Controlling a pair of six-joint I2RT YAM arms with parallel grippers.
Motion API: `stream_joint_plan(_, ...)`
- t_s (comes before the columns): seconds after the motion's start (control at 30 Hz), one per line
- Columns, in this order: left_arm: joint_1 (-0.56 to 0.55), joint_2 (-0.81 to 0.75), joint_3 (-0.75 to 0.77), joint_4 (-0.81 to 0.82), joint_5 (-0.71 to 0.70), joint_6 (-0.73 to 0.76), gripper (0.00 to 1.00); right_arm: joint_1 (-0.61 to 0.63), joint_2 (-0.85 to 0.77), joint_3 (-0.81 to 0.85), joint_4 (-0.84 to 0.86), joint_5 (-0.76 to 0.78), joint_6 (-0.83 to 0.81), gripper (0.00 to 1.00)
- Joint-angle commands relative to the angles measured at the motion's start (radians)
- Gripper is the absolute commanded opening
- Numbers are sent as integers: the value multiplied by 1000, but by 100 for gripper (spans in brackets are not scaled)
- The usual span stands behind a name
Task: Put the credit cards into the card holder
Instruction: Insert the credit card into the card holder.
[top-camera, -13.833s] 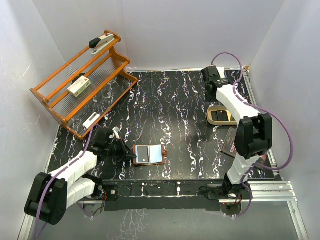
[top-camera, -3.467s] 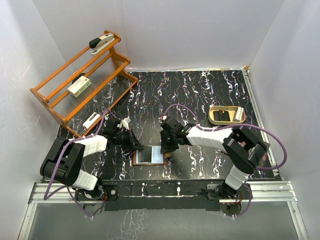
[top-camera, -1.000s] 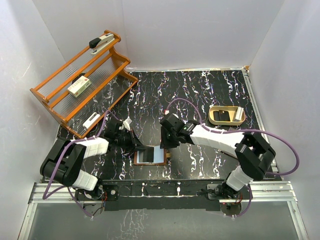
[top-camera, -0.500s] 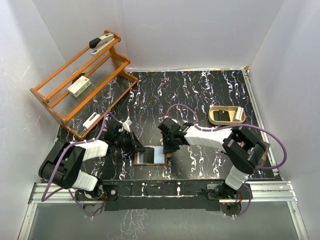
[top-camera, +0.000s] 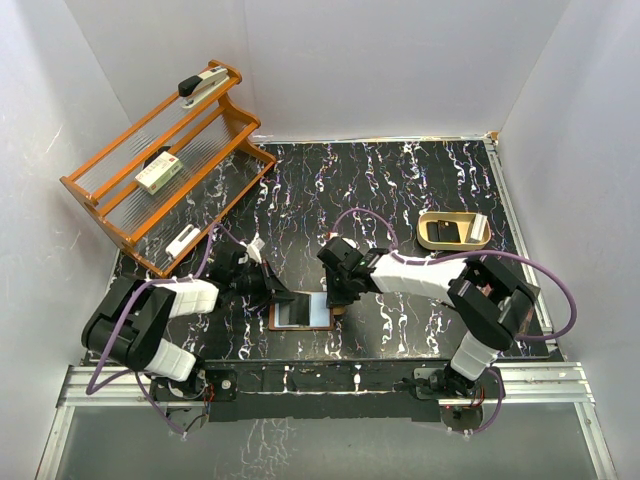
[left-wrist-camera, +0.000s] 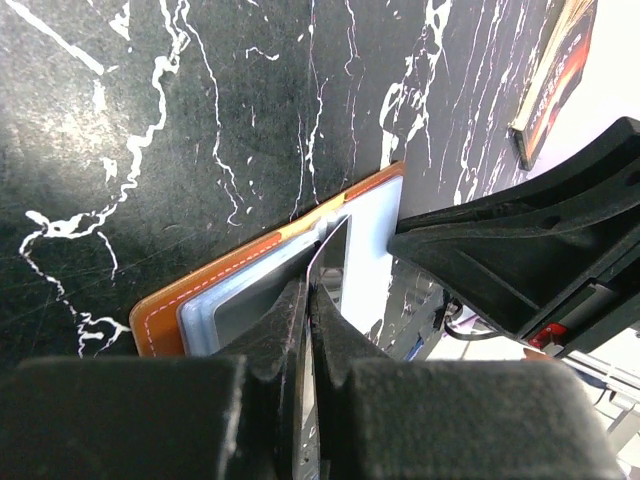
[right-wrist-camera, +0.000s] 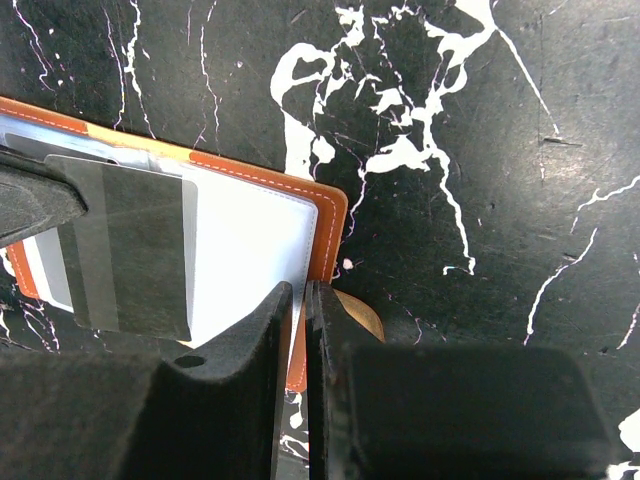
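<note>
One credit card (right-wrist-camera: 130, 250), grey and half see-through, stands tilted over the left half of the open card holder (right-wrist-camera: 255, 235). Its lower edge meets the pale inner pockets. The left fingers (left-wrist-camera: 275, 335) are pressed together on this card and grip its near end, so the left wrist view shows the card almost edge-on.

The card holder lies spread flat on the bench (top-camera: 400, 180), close to the near edge and between the two arms. Its brown leather rim frames the light lining. A small tan snap tab (right-wrist-camera: 362, 312) sticks out from its right side.

The right fingers (right-wrist-camera: 245, 350) are drawn nearly together at the holder's right edge. Pale lining and brown rim show in the thin slit between them, as if they pinch that flap.

Farther out, a tan oval tray (top-camera: 452, 232) sits on the right of the bench. An orange wooden rack (top-camera: 120, 205) leans at the far left corner, carrying a stapler (top-camera: 203, 83) on top and a white-and-green box (top-camera: 158, 175) lower down.
</note>
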Motion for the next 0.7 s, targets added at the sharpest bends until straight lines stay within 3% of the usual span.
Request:
stream_joint_plan(0.0, -19, 26, -3, 36, -10, -18, 0, 9, 18, -60, -1, 61, -3, 10)
stream_joint_plan(0.57, -84, -5, -37, 71, -133, -108, 0, 14, -41, -105, 39, 60, 57, 10)
stream_joint_plan(0.67, -85, -53, -6, -45, -178, -93, 12, 14, -59, -82, 10, 37, 35, 13)
